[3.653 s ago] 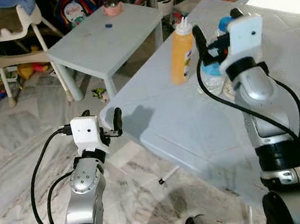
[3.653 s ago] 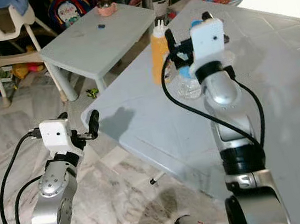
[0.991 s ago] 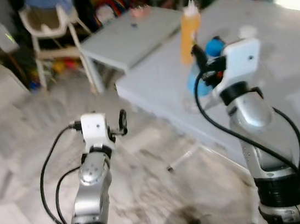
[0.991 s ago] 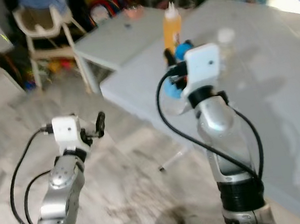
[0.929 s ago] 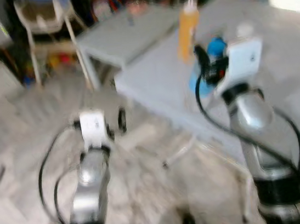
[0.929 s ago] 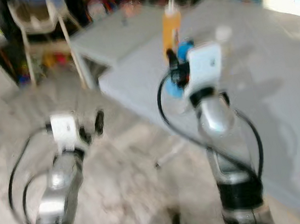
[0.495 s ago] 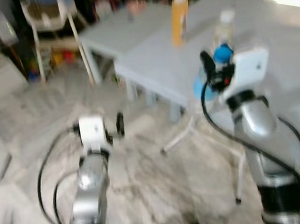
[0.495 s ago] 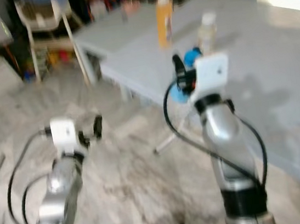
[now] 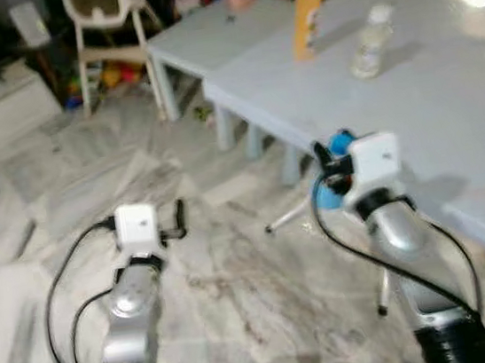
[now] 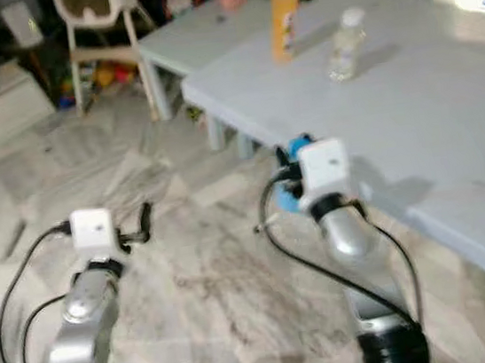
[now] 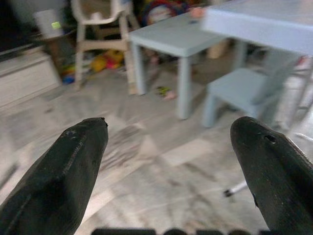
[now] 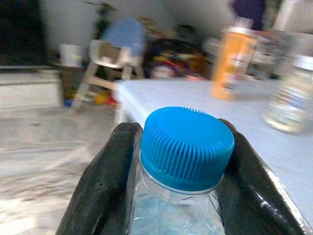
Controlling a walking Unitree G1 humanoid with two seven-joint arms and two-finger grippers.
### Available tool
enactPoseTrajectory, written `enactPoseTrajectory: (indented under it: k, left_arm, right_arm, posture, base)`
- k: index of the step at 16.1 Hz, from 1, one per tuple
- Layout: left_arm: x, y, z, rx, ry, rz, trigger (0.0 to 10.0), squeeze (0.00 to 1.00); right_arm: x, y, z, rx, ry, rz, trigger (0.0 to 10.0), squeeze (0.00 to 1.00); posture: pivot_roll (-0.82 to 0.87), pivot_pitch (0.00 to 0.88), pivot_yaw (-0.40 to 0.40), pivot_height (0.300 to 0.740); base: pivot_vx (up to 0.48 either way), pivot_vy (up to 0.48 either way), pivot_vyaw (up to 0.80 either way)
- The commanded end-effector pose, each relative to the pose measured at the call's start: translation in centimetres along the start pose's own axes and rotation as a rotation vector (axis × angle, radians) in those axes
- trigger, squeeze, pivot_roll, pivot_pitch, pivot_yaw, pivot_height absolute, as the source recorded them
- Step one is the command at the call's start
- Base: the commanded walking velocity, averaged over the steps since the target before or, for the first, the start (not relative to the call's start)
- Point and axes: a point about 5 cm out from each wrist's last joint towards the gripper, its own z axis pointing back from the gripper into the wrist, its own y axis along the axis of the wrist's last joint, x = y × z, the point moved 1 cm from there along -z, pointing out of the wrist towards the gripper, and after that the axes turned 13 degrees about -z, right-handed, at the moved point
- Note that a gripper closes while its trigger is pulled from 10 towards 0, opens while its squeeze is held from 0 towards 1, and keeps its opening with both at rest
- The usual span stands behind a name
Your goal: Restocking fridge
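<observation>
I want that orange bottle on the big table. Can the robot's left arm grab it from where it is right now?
Probably not. The left tool is open and free, but it is held over the floor at about table-top height, well short of the orange bottle, which stands far back on the table.

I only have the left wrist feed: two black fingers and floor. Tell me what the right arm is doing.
Observer: The right gripper is shut on a blue-capped bottle, its fingers clamped at the neck just under the cap.
Operator: Say where it is against the big table.
Observer: In the head views it is off the table, held over the floor beside the table's near edge.
Operator: List what stands on that table.
Observer: An orange bottle and a clear bottle, both upright toward the far end.
</observation>
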Motion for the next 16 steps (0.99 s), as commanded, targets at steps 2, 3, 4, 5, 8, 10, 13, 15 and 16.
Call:
enactPoseTrajectory:
  k: [2,3,4,5,8,10,13,15,16]
  left_arm:
    - [0.0,0.3,-0.3,0.014,0.003,-0.010,10.0,0.00]
    - [0.0,0.3,-0.5,0.017,0.002,-0.011,10.0,0.00]
    - [0.0,0.3,-0.6,0.019,0.002,-0.011,10.0,0.00]
    - [-0.1,0.4,-0.7,0.022,0.004,-0.010,10.0,0.00]
    - [-0.3,0.1,-0.5,0.017,0.015,-0.021,10.0,0.00]
    - [0.0,-0.2,-0.1,0.011,0.009,-0.023,10.0,0.00]
    - [0.4,-0.3,-0.3,0.005,0.015,-0.009,10.0,0.00]
    - [0.6,-0.2,-0.5,0.004,0.025,0.008,10.0,0.00]
    - [0.5,-0.1,-0.7,0.006,0.034,0.013,10.0,0.00]
  right_arm:
    - [-0.7,0.3,-0.3,0.034,0.044,-0.001,10.0,0.00]
    - [-0.8,0.3,-0.4,0.036,0.050,-0.002,10.0,0.00]
    - [-0.9,0.3,-0.5,0.036,0.061,-0.003,10.0,0.00]
    - [-1.1,0.2,-0.5,0.037,0.069,-0.001,10.0,0.00]
    - [-0.5,-1.9,0.5,-0.015,0.059,0.019,10.0,0.00]
    - [-0.2,-2.8,1.3,-0.037,0.044,0.011,10.0,0.00]
    - [0.0,-3.4,1.6,-0.044,0.030,-0.005,10.0,0.00]
    - [0.5,-3.9,1.7,-0.046,0.000,-0.024,10.0,0.00]
    - [0.5,-4.1,1.6,-0.046,0.001,-0.024,10.0,0.00]
  posture:
    - [0.00,0.020,0.062,0.740]
    - [0.00,0.020,0.061,0.740]
    - [0.01,0.020,0.063,0.740]
    - [0.01,0.022,0.061,0.740]
    - [0.01,0.019,0.061,0.740]
    - [0.01,0.015,0.058,0.740]
    - [0.00,0.000,0.041,0.740]
    - [0.01,0.000,0.042,0.740]
    - [0.01,0.000,0.042,0.740]
  base:
    - [0.000,0.000,0.80]
    - [0.000,0.000,0.80]
    - [0.000,0.000,0.80]
    - [0.000,0.000,0.80]
    - [0.000,0.000,0.80]
    - [0.000,0.000,0.80]
    - [0.000,0.000,0.80]
    - [0.000,0.000,0.80]
    - [0.000,0.000,0.80]
